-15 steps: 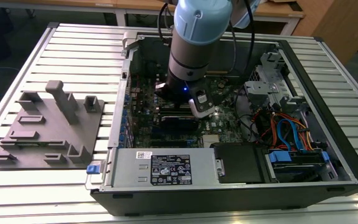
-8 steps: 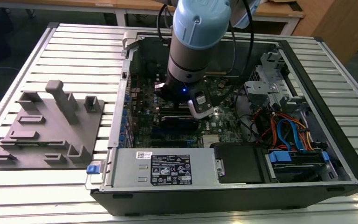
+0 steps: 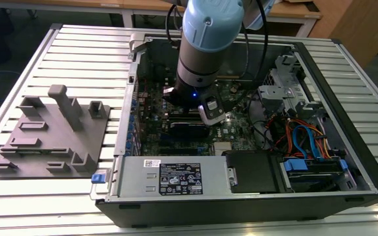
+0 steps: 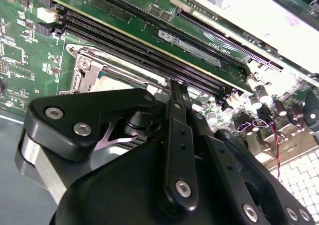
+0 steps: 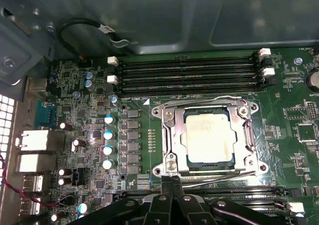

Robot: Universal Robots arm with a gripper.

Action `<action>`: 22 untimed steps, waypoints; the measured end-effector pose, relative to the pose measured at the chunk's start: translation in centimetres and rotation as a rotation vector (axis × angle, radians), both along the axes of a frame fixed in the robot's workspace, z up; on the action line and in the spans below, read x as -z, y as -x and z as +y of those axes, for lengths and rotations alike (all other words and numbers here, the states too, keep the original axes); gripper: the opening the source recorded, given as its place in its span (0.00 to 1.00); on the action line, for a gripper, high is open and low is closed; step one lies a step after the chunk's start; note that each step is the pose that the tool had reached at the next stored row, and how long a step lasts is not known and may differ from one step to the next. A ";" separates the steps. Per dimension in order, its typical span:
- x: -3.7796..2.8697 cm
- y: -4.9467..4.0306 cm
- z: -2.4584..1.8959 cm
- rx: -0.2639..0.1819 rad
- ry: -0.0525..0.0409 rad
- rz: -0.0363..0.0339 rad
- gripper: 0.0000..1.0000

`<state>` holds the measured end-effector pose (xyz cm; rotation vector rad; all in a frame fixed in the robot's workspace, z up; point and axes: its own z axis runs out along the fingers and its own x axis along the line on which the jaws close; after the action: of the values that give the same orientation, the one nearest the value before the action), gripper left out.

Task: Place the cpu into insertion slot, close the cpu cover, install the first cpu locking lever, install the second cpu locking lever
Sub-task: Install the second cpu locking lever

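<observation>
Cpu [image 5: 208, 139] seated in insertion slot [image 5: 164, 116], cpu cover [image 5: 247, 135] closed

The arm [image 3: 202, 44] is showing a pale blue rounded joint cap over a grey cylindrical body, with black cables trailing beside it and a small blue light glowing near the wrist, where a silver-and-black module is sitting. In both wrist views the gripper [image 4: 177, 88] is appearing as matte black linkage bars and plates, studded with shiny silver screw heads, its slim fingers [image 5: 172, 185] lying pressed together with nothing between them
</observation>
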<state>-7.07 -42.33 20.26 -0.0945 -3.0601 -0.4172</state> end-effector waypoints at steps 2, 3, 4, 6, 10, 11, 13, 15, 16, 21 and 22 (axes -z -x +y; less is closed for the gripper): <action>0.00 0.00 0.00 0.000 -0.0001 0.0000 0.10; 0.00 0.00 0.00 0.000 -0.0001 -0.0001 0.10; 0.00 0.00 0.00 0.000 -0.0001 0.0000 0.10; 0.00 0.01 0.00 0.000 -0.0001 0.0000 0.10; 0.01 0.05 0.00 0.000 -0.0005 0.0000 0.10; 0.02 0.10 -0.01 0.000 -0.0023 0.0001 0.10; 0.03 0.22 -0.02 0.000 -0.0103 0.0000 0.10; 0.04 0.32 -0.14 0.000 -0.0250 0.0000 0.10; 0.05 0.34 -0.23 0.000 -0.0299 -0.0001 0.10; 0.09 0.35 -0.52 0.000 -0.0349 0.0000 0.10; 0.10 0.35 -0.52 0.000 -0.0349 0.0000 0.10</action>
<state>-7.41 -42.85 20.16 -0.0931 -3.0513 -0.4704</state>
